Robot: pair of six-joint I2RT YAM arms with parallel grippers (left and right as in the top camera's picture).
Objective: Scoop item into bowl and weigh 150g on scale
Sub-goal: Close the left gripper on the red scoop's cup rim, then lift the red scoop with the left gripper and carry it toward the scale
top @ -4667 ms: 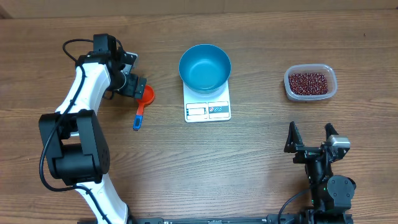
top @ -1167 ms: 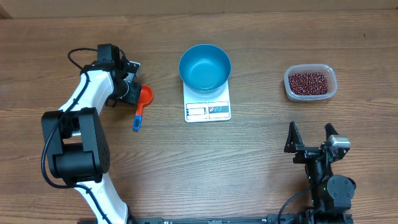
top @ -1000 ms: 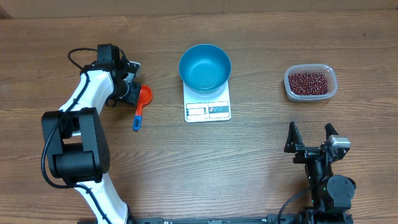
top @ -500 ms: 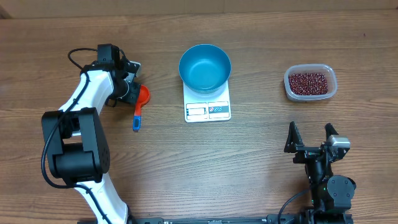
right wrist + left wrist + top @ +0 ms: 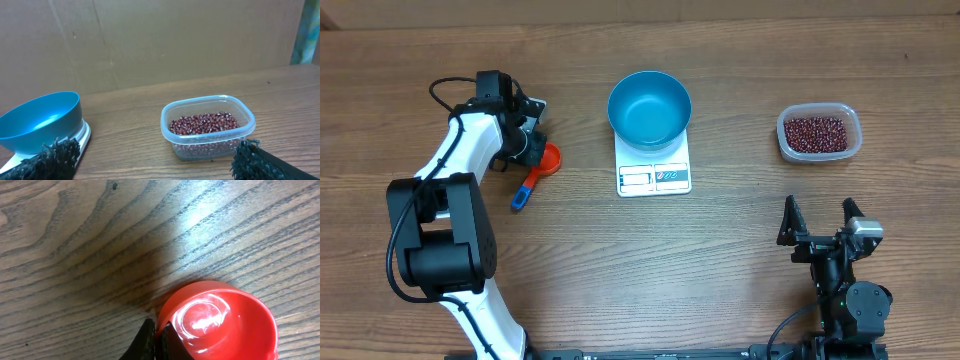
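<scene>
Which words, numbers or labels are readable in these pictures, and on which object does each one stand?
None can be read.
Scale: printed label and display window along one edge, too small and blurred to read.
Blue bowl, clear tub, red scoop: no text visible.

wood-grain tabletop (image 5: 720,270) seen from above. on its left part lies an orange-red plastic scoop (image 5: 549,162), its round cup toward the far edge and its handle slanting down and to the left, ending in a blue tip. close up, the cup is glossy, its opening faces up, and a patch of light glare sits inside. at the far right stands a clear plastic tub (image 5: 820,159) with rounded corners, open at the top. behind the tabletop rises a plain brown cardboard wall (image 5: 150,40).
</scene>
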